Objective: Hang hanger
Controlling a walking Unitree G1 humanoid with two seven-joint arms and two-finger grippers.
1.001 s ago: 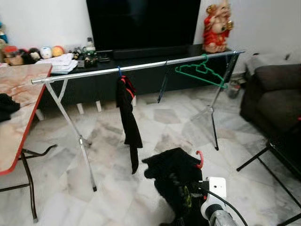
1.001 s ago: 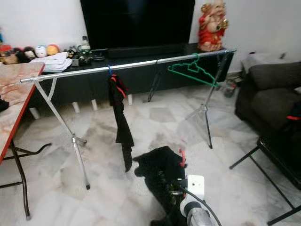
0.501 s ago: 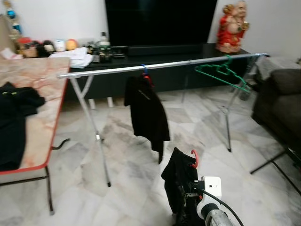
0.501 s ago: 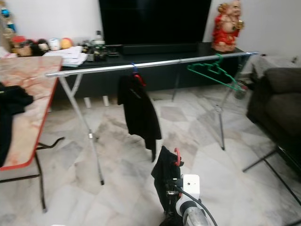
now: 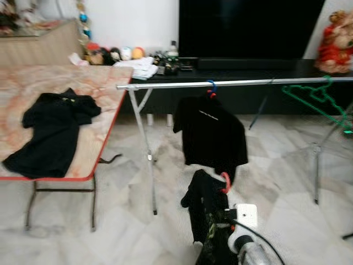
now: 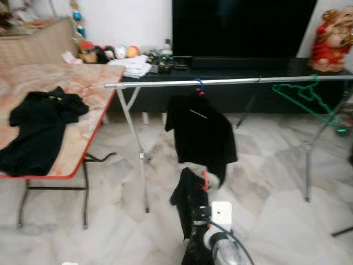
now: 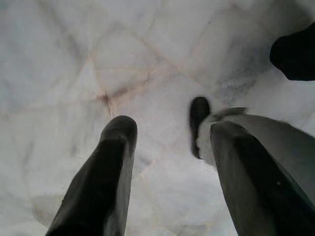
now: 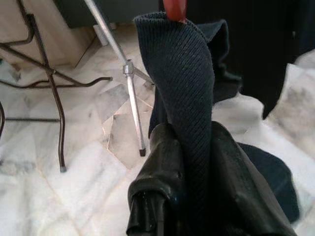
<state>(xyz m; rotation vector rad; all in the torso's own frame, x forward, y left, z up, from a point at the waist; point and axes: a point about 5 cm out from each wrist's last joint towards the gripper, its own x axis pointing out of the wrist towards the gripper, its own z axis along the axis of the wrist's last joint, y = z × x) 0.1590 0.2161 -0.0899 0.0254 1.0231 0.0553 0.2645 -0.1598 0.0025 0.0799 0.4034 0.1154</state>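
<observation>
Below the rail [image 5: 231, 83] — three hangers on it — right hand [image 8: 189, 147] grips one red hanger [image 5: 225, 182], left hand [image 7: 170, 147] open.

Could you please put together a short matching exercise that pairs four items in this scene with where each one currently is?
Items:
1. green hanger
2. black shirt
3. garment on the red hanger
4. black top on the blue hanger

Places:
A. lying flat on the table
B. held in the right gripper
C. hanging bare towards the rail's right end
D. hanging from the rail, near its left end

Pairs: 1-C, 2-A, 3-B, 4-D
</observation>
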